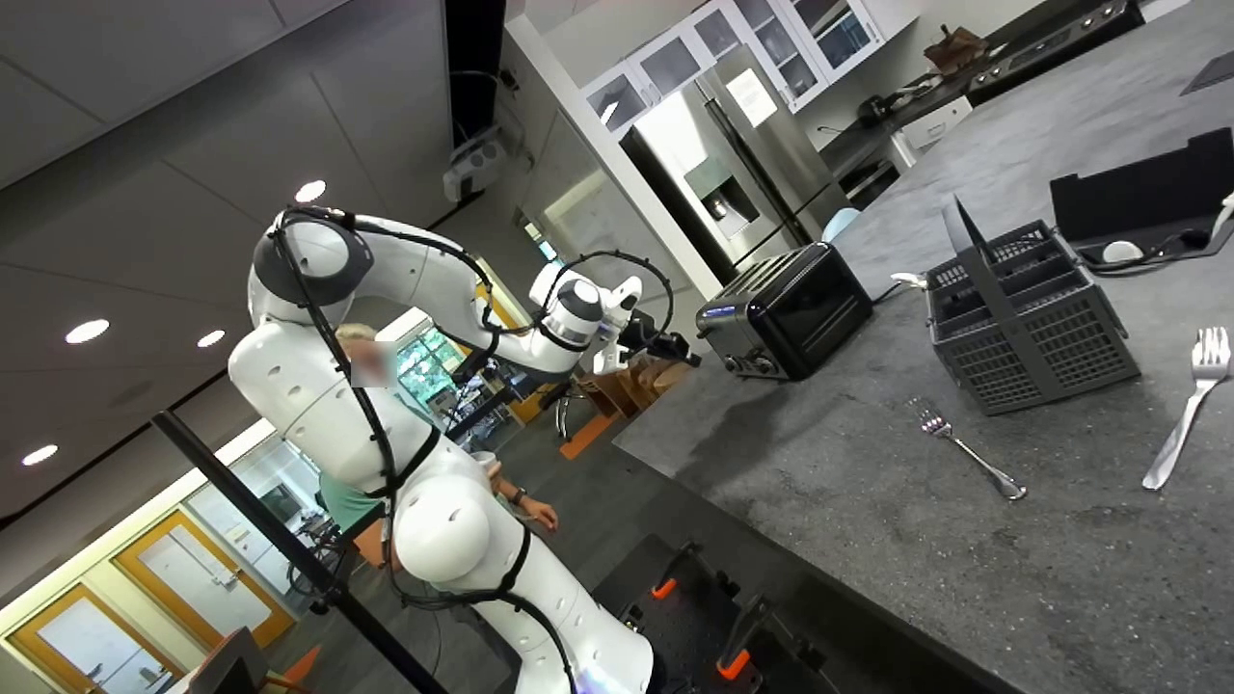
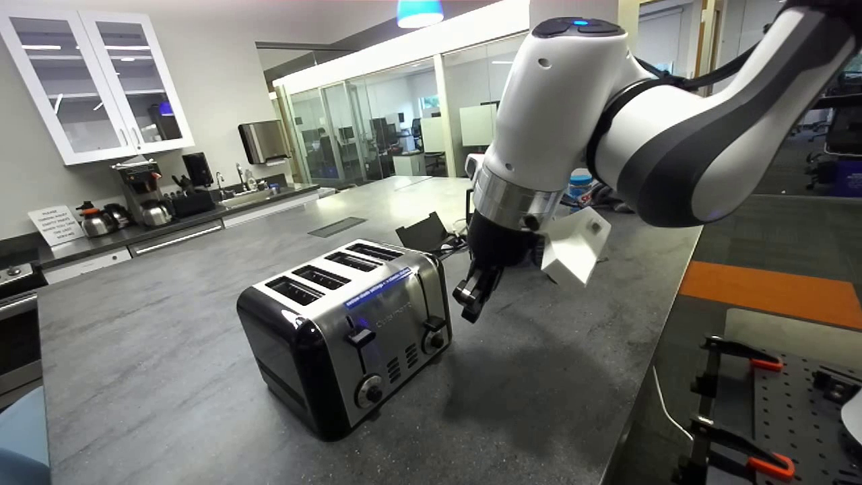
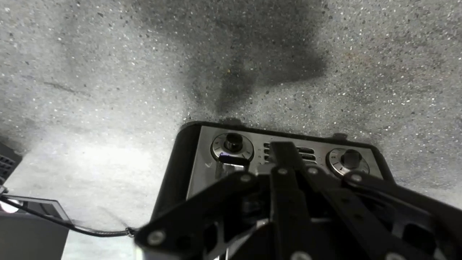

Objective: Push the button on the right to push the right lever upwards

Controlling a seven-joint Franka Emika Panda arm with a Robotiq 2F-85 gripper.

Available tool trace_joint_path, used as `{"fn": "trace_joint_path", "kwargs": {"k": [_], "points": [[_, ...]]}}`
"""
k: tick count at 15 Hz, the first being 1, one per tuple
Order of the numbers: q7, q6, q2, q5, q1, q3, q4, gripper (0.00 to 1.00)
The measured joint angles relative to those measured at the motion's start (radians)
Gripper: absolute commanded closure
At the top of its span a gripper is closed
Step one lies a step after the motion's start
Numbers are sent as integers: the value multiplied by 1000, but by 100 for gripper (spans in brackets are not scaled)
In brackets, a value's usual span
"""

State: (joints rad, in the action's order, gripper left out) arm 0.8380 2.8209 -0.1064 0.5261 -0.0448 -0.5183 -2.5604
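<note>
My empty jaws are closed. In from the table's edge, the toaster's right lever looks down, not up yet.

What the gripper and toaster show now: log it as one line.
gripper: shut, apart from toaster | right lever: down, by right dial | left lever: well above left dial | task: not yet done

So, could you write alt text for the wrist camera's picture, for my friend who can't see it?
A black robot gripper, its jaws closed, hides much of a black-and-silver toaster, leaving a left dial and a right dial in sight. Speckled gray countertop fills the upper picture, and a black cable crosses the lower left.
</note>
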Motion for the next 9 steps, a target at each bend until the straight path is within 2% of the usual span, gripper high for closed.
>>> {"fn": "trace_joint_path", "kwargs": {"k": [4, 9], "points": [[65, 0, 95, 117, -9, -2, 65, 100], [70, 0, 192, 137, -7, -1, 112, 99]]}}
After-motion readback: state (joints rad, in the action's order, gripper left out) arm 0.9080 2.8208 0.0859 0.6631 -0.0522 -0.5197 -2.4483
